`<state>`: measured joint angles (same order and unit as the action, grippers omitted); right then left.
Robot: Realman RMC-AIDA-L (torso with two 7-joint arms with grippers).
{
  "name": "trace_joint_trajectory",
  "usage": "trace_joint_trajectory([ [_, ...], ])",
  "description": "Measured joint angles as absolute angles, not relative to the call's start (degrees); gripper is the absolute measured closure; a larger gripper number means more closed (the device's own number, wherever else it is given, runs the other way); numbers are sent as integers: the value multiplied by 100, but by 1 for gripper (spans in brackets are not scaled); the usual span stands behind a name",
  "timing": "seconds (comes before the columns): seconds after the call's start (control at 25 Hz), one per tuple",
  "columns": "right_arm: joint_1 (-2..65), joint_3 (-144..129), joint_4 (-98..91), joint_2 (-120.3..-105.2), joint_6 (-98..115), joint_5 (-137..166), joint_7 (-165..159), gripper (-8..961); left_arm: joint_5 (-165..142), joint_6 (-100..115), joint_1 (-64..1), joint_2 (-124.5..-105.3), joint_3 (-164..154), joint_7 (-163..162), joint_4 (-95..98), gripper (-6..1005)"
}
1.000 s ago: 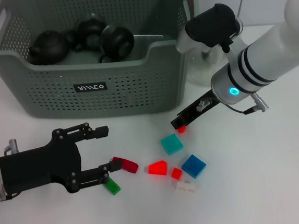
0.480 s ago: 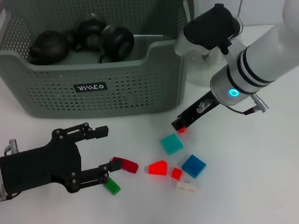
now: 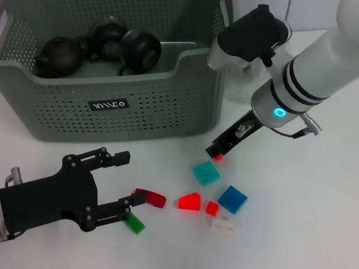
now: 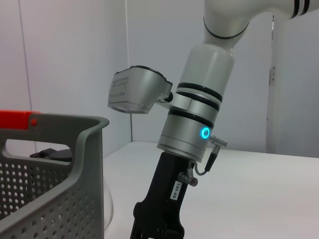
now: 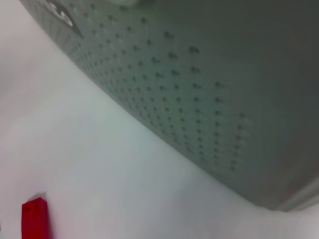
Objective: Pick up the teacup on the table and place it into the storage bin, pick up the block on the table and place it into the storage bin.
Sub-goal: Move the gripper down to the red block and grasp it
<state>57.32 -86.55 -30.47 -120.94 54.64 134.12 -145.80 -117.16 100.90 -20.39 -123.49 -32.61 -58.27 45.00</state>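
Note:
The grey-green storage bin (image 3: 111, 106) stands at the back left, with three dark round pots (image 3: 96, 48) inside. No teacup shows on the table. My right gripper (image 3: 215, 150) hovers just off the bin's front right corner, part open over a small red block (image 3: 219, 157); that block (image 5: 34, 219) also shows in the right wrist view beside the bin wall (image 5: 199, 89). My left gripper (image 3: 131, 178) hovers at the front left, open. A dark red block (image 3: 151, 198) and a green block (image 3: 135, 224) lie by its lower finger.
Loose blocks lie in front of the bin: teal (image 3: 206, 172), blue (image 3: 233, 199), red (image 3: 189, 201), small red (image 3: 212, 208), white (image 3: 223, 226). A glass teapot (image 3: 243, 83) stands behind my right arm. The bin's rim (image 4: 60, 124) rises beside the right arm (image 4: 194, 129).
My right gripper has stayed in place at the red block. The left arm has not moved.

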Motion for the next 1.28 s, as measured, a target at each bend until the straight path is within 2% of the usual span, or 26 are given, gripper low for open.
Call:
trace_joint_trajectory([
  [1.28,5766,-8961,-3032,-12110,5387,13336,-14573,619,-11710,10084,-2039,-12349,-3252,-5828,4500,296],
])
